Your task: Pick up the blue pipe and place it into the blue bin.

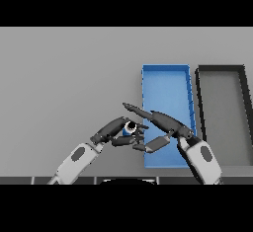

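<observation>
Nearest, left hand [114, 130] with fingers curled round the blue pipe [129, 127] just left of the bin's near-left edge; only one round, pale-rimmed end with a dark bore showing, facing up toward the view, long axis not readable, the rest hidden by fingers. Right hand [165, 125] reaching over the bin's left wall, fingers straight, tips pointing left above the pipe, holding nothing. Farther, blue bin [185, 97], rectangular, thin-walled. Beside it on the right, dark bin [200, 93], near corner hidden behind the right arm. Smooth grey table [69, 73].

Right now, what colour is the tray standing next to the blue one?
Dark grey, nearly black at its rim: the grey bin right of the blue bin, seen in the head view.
</observation>
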